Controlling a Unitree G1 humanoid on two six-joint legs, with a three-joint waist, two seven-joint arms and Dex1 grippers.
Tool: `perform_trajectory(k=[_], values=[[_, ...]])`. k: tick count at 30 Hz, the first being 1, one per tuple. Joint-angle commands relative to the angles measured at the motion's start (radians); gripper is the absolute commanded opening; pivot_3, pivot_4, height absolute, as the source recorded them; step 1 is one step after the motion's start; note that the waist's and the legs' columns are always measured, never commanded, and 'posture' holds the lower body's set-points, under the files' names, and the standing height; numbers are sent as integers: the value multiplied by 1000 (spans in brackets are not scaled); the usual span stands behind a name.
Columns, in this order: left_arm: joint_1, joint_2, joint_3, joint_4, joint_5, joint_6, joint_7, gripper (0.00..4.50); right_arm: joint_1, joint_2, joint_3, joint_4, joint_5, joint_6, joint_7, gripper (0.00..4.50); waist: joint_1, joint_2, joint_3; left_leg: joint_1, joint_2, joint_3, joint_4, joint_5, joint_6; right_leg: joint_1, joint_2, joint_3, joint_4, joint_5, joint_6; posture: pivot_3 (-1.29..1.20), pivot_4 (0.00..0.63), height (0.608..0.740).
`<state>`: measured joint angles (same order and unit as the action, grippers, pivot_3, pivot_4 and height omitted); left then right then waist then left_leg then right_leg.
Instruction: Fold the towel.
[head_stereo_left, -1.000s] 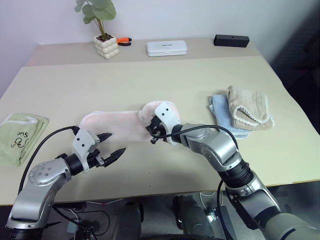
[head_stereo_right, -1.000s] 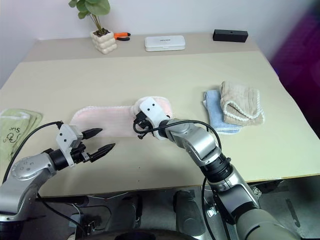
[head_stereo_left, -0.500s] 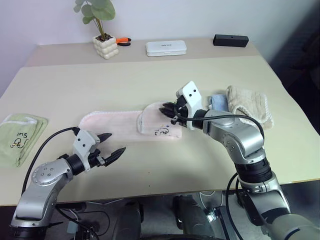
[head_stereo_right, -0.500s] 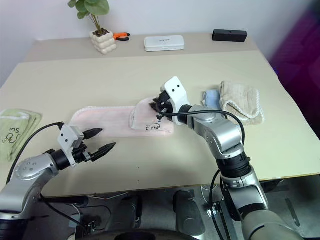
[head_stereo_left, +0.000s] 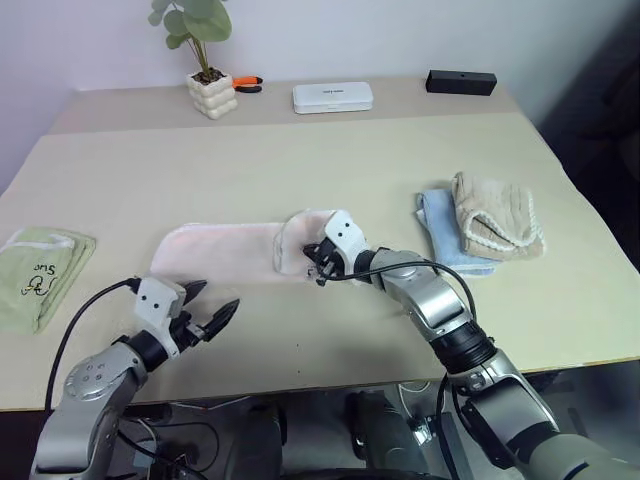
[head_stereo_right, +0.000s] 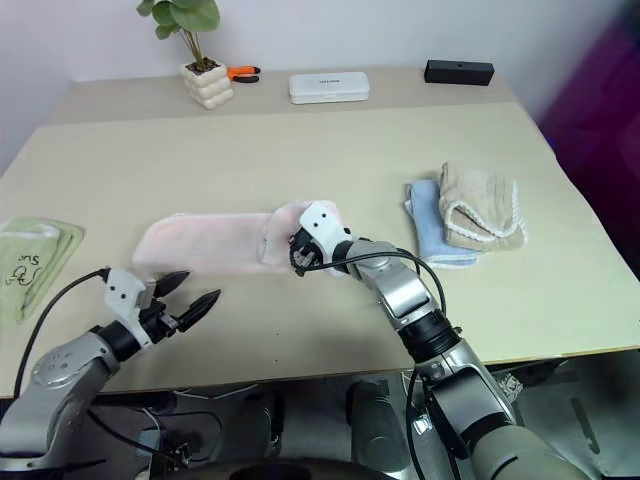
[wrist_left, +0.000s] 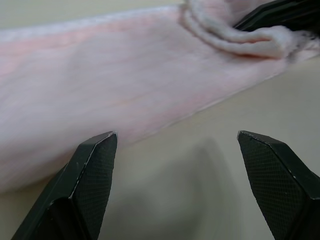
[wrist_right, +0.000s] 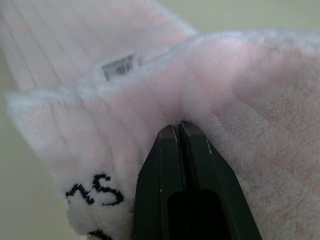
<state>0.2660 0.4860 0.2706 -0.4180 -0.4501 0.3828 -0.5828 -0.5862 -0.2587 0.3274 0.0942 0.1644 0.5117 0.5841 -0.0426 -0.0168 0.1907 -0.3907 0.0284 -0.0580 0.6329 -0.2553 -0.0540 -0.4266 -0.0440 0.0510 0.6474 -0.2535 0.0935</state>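
In the left eye view, we are seeing the pale pink fluffy towel lying flat in the middle of the beige table, with its right end folded back over itself. Half a second ago the right gripper was lifted up over the pink towel's right end; now it is sitting low on the folded end, and its white body is hiding the dark letters there. The left gripper is hovering near the table's front edge with its fingers spread apart, and it is sitting lower and further left than before. A green folded towel with dark letters is being cut off by the picture's edge; we cannot read it.

In the left wrist view, we are looking between two spread black fingertips at the towel's long edge.

In the right wrist view, the black fingers are pressing together, with their tips resting on the pink towel. A small white tag is too tiny to read. Dark stitched letters are looking like "ZS", partly cut off.
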Motion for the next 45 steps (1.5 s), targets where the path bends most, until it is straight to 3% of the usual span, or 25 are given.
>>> perform_trajectory(k=[1, 3, 9, 15, 23, 27, 33, 34, 39, 43, 45], values=[[22, -37, 98, -65, -106, 90, 85, 3943, -53, -80, -62, -148, 19, -74, 98, 599, 1, 0, 0, 0, 0, 0, 0, 0, 0, 0, 0, 0, 0, 0, 0, 0, 150, 737], [25, -65, 145, -77, -170, 164, 149, 4467, -66, -136, -55, -216, 22, -117, 176, 1395, 0, 0, 1, 0, 0, 0, 0, 0, 0, 0, -1, 0, 0, 0, 0, 0, 150, 737], [-6, -142, 252, -85, -422, 378, 346, 4500, -90, -179, -46, -317, 45, -143, 284, 4383, -2, 0, 0, 1, 1, -1, 0, 0, 0, 0, 1, 0, 1, 0, 0, 0, 150, 737], [-195, -238, 349, 63, -633, 483, 685, 4500, -45, -153, -39, -393, 101, -105, 315, 4455, 8, -1, -1, 1, -1, -2, 1, 0, 0, 2, 0, -1, 1, 0, 0, 0, 150, 737], [-350, -242, 338, 177, -762, 512, 820, 4500, 18, -157, -22, -461, 85, -79, 292, 4455, 11, 0, -1, 3, -1, -3, 2, 0, -1, 4, 0, -2, 2, 0, 0, 0, 150, 737], [-390, -252, 344, 202, -817, 495, 858, 3262, 34, -163, -20, -486, 73, -66, 278, 4500, 23, 0, -1, 3, -2, -3, 2, 1, -1, 4, -1, -2, 1, 0, 0, 0, 150, 737], [-403, -238, 380, 207, -845, 422, 851, 226, 63, -178, -11, -518, 61, -50, 266, 4500, 28, -1, -1, 2, -2, -3, 2, 1, -2, 4, -1, -2, 0, 0, 0, 0, 150, 737], [-404, -233, 388, 206, -848, 405, 845, 41, 67, -179, -11, -523, 61, -47, 265, 4500, 28, -2, -1, 2, -2, -3, 2, 1, -2, 4, -1, -2, 0, 0, 0, 0, 150, 737], [-398, -139, 418, 164, -817, 328, 741, 41, 75, -186, -17, -534, 60, -30, 258, 4500, 22, -2, 0, 2, -2, -3, 0, 1, -3, 3, 0, -2, 0, 0, 0, 0, 150, 737], [-397, 60, 452, 129, -778, 310, 595, 41, 70, -208, -37, -519, 65, -20, 264, 4500, 23, -5, 1, 1, -1, -3, 0, 2, -3, 2, 0, -2, 0, 0, -1, 0, 150, 737], [-386, 140, 368, 79, -719, 328, 501, 41, 65, -211, -37, -504, 61, -23, 262, 4500, 24, -5, 1, 1, -2, -2, -1, 2, -3, 2, -1, -2, -2, -1, -3, 0, 150, 737]])
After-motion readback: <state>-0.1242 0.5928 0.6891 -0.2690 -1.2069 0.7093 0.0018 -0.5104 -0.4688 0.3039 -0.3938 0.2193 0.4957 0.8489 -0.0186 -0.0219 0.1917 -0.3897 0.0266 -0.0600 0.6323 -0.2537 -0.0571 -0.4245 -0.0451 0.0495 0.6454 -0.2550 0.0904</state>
